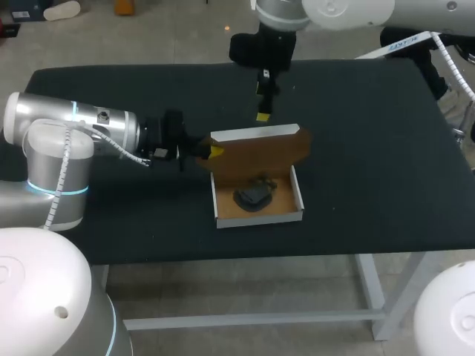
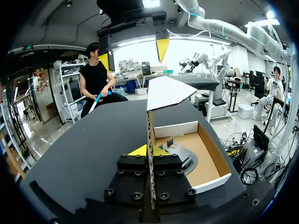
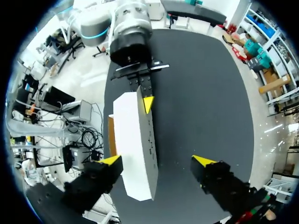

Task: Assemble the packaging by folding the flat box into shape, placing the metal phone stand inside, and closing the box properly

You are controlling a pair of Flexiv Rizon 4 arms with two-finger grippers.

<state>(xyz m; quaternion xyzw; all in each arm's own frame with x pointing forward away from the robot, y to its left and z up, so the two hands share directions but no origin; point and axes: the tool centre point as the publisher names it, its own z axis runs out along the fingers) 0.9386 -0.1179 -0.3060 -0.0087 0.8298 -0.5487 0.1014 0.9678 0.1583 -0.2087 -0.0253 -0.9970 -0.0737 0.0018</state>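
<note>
Cardboard box (image 1: 260, 217) sits open near the middle of the black table (image 1: 371, 148), white outside and brown inside; its tray is folded into shape with four low walls standing; the lid (image 1: 260, 148) rises from the tray's far wall, brown face towards the near side, and tilts a little over the tray; the metal phone stand (image 1: 254, 194), dark grey, lies inside the tray on the brown floor, towards its left half

Left gripper (image 1: 214, 151) comes in from the left, level with the table, and is clamped on the left edge of the lid; in the left wrist view both yellow-tipped fingers (image 2: 140, 150) press the thin cardboard edge from two sides, the lid standing upright between them, with the tray and the stand just beside it on the right

Right gripper (image 1: 263, 111) hangs from the far side, pointing down, above the table just beyond the lid's far face; its fingers are spread wide; in the right wrist view the white outer face of the lid lies under them, much closer to one finger (image 3: 110, 160) than to the other; whether that finger touches the cardboard I cannot tell; the left gripper shows ahead at the lid's other end
</note>
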